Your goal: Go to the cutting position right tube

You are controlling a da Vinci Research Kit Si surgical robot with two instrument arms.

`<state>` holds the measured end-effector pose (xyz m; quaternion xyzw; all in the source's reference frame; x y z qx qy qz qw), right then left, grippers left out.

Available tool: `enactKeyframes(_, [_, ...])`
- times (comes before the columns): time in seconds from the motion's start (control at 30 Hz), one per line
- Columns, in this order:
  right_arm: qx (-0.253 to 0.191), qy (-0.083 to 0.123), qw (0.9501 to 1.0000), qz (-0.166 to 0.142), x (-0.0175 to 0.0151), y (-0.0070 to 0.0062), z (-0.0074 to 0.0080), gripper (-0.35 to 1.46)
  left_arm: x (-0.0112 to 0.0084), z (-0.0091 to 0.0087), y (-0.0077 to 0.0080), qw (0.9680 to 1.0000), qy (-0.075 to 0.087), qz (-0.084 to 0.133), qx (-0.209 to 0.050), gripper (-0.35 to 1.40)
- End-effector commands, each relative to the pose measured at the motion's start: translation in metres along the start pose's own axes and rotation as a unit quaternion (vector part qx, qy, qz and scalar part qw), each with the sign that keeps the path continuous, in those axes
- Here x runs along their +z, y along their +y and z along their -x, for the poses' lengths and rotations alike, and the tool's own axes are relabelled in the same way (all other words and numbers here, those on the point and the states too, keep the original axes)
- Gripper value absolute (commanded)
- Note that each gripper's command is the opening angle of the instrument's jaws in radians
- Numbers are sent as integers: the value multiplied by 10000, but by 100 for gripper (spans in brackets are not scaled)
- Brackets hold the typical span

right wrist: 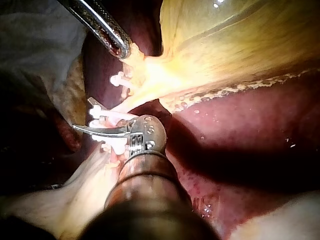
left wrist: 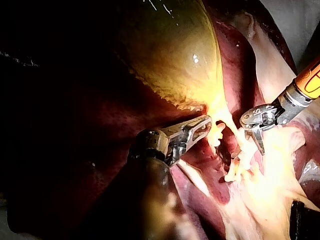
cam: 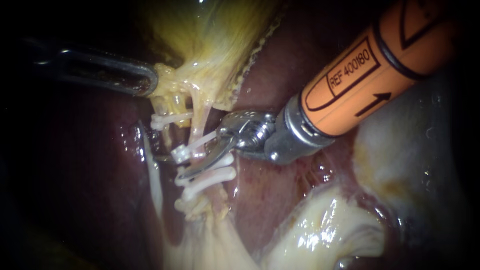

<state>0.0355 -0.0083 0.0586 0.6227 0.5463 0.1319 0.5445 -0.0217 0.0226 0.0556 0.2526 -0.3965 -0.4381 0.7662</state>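
Observation:
The yellow gallbladder [cam: 210, 40] narrows into two tubes that run down over the dark liver [cam: 280, 195]. The pink right tube [cam: 200, 125] carries white clips, one above [cam: 182, 152] and two below [cam: 220, 162]. My right instrument [cam: 200, 156], on an orange shaft, holds its thin curved blades open at this tube between those clips; one blade lies across it. In the right wrist view the blade [right wrist: 85, 128] sits just under a white clip [right wrist: 107, 114]. My left instrument [cam: 150, 82] is shut on the gallbladder's neck and holds it taut.
Another white clip [cam: 170, 120] sits on the left tube. Pale fatty tissue [cam: 320, 230] lies below the clips. The left instrument [left wrist: 202, 125] and the right instrument [left wrist: 257, 140] stand close together on either side of the tubes.

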Motion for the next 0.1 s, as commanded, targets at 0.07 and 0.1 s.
enactKeyframes(0.07, [-3,-7,10000,-3,-1,1,2,106,0,0,0,10000,2,-6,0,-35])
enactKeyframes(0.1, [-4,-13,10000,-7,-2,2,3,106,0,0,0,10000,2,-6,0,-35])
